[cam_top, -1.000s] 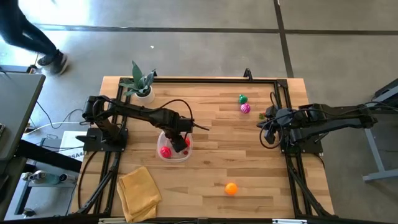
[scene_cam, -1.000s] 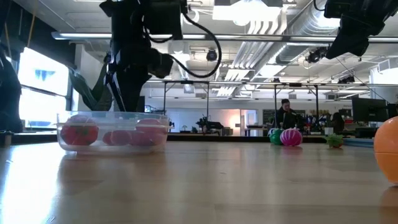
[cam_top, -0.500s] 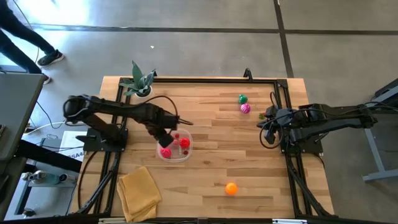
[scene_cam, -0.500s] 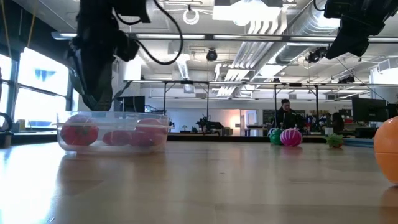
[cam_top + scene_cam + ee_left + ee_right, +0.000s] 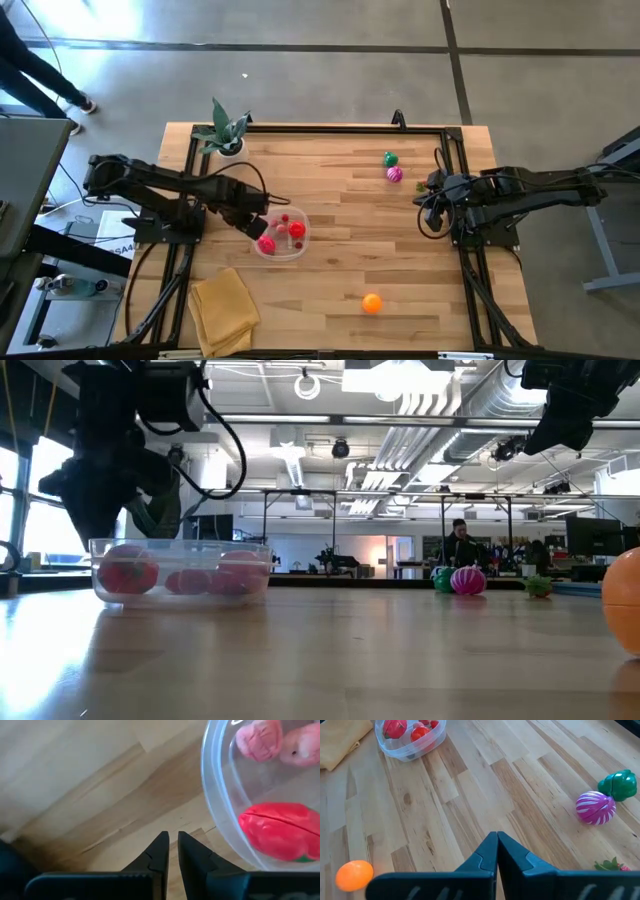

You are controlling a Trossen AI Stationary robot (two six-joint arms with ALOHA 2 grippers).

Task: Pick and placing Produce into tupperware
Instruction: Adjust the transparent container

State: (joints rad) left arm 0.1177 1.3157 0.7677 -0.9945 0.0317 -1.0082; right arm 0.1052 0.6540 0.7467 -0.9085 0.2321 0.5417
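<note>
Inside tupperware (image 5: 303, 232) — several red and pink produce (image 5: 266, 243).

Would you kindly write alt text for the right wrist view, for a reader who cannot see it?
The right gripper, shut and empty, hovers over a wooden table. Far off, a clear tub holds red produce beside a yellow cloth; an orange fruit, a magenta vegetable and a green one lie loose.

Bright, even overhead light; ceiling lamps (image 5: 400, 378) glare at 12 o'clock in the low view, and the near table (image 5: 330, 670) blurs.
</note>
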